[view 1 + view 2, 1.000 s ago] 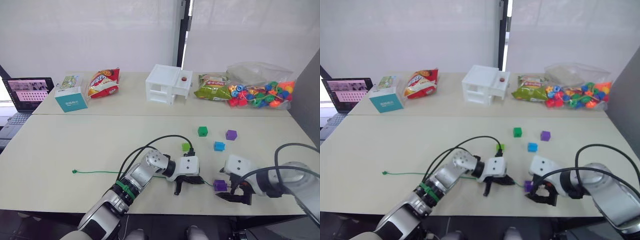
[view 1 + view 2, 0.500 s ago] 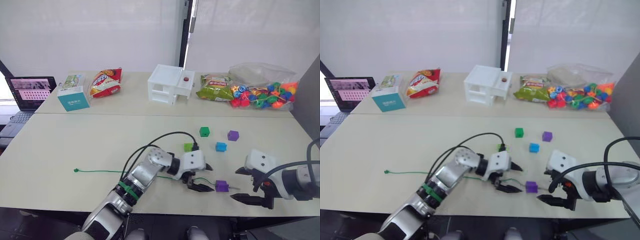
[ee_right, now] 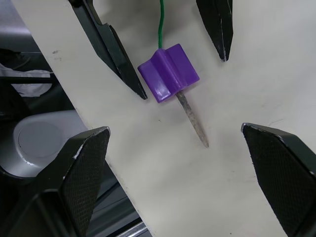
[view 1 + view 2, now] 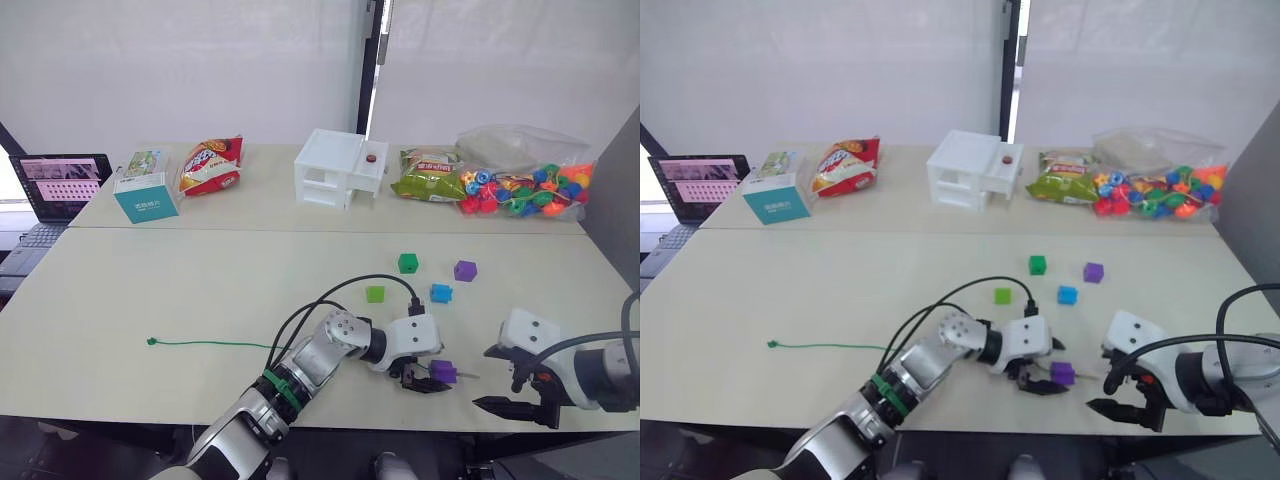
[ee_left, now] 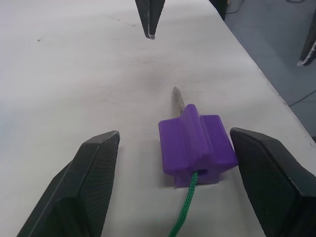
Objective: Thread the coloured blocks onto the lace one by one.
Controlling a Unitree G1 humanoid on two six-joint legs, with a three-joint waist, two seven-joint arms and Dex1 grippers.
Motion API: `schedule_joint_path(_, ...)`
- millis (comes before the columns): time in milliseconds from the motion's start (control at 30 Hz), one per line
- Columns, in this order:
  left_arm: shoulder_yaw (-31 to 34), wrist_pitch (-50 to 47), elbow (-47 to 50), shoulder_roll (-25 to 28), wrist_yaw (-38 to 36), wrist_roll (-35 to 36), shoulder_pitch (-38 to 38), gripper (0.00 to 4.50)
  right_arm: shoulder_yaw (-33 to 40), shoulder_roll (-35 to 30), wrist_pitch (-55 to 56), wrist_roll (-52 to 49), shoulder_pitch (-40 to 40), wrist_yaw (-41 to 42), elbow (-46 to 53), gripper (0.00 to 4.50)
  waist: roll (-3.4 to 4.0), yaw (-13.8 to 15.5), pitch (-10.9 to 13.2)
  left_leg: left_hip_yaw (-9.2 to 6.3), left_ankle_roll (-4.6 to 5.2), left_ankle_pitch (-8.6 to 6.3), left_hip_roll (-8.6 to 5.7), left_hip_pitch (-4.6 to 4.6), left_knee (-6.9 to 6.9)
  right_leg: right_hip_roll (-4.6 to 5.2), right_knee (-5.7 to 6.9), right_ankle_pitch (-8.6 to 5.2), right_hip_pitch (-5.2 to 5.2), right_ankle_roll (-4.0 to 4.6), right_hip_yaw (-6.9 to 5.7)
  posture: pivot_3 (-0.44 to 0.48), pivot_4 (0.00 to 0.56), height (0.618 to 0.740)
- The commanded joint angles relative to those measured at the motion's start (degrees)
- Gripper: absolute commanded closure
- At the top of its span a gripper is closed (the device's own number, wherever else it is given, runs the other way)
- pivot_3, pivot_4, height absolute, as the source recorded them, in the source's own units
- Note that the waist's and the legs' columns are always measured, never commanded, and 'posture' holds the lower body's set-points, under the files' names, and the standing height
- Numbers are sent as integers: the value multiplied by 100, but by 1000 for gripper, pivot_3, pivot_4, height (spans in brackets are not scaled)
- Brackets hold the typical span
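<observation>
Threading is under way on the first of the blocks: a purple block (image 5: 196, 143) lies on the desk (image 4: 200, 290) near its front edge with the green lace (image 5: 185, 210) entering one face and the stiff grey tip (image 3: 192, 120) poking out of the opposite face. The left end effector (image 5: 190, 177) sits low over the desk with its two fingers spread wide, one on each side of the purple block and touching neither it nor the lace, so it holds nothing. The right end effector (image 3: 197, 173) is also wide open and empty, hovering a little beyond the tip, pointing back at the block. From the block the lace trails off towards the robot's left and ends in a small knot (image 4: 150, 342). Four blocks wait further back on the desk, apart from one another: light green (image 4: 375, 294), dark green (image 4: 407, 263), blue (image 4: 440, 293) and a second purple (image 4: 464, 270). The next move, as I judge it, is to pinch the exposed tip with the right end effector and draw the lace through while the left steadies the block, then slide it towards the knot. The tip is thin and lies flat, so the pinch needs care.
</observation>
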State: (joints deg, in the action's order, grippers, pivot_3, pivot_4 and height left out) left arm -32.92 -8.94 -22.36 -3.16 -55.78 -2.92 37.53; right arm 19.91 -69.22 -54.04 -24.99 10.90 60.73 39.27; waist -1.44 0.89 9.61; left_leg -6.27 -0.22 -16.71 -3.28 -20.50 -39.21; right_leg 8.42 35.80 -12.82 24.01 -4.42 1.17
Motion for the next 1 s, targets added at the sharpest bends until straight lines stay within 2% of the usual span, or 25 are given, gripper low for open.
schedule_joint_path(33, 37, 52, -4, -156, -4, 125, -39, 746, 219, -64, 174, 94, 53, -16, 33, 0, 0, 0, 0, 0, 0, 0, 0, 0, 0, 0, 0, 0, 0, 0, 0, 0, 150, 740)
schedule_joint_path(167, -5, 186, -149, -110, 24, -1, 33, 746, 175, -61, 336, 214, 80, -61, -30, 0, -1, -10, 0, 0, 0, 0, 1, 1, 0, 0, 1, 0, 0, 0, 0, 0, 150, 740)
schedule_joint_path(200, -19, 216, -189, -94, 42, -44, 55, 1285, 161, -62, 372, 259, 78, -79, -45, 0, 0, -9, 0, 0, 0, 0, 0, 2, 0, 0, 1, 0, 0, 0, 0, 0, 150, 740)
schedule_joint_path(400, -7, 464, -215, 58, -96, -121, 127, 3116, 61, -48, 417, 221, 17, -84, -88, 0, 0, -6, 0, 0, -1, 0, 0, 1, 0, 0, 0, 0, -1, 0, 0, 0, 150, 740)
schedule_joint_path(567, 226, 913, -402, 384, -350, -20, 301, 3121, -414, 50, 620, 218, -272, -193, -175, 0, 1, -23, 0, 0, -1, 1, 1, 3, 1, 0, 1, 0, 0, 0, 0, 0, 150, 740)
schedule_joint_path(800, 342, 970, -3, 1100, -887, 104, 160, 3121, -1433, 206, 1003, 521, -954, -433, -382, 0, 3, -30, -2, 0, -3, 1, 1, 2, 0, 0, 1, 0, 3, 0, 0, 0, 150, 740)
schedule_joint_path(1000, 262, 896, 138, 1173, -833, 56, -11, 3121, -2312, 264, 1128, 1127, -1510, -658, -872, 0, 5, -16, -3, 0, -3, 2, 0, 1, 0, 0, 0, 0, 4, 0, 0, 0, 150, 740)
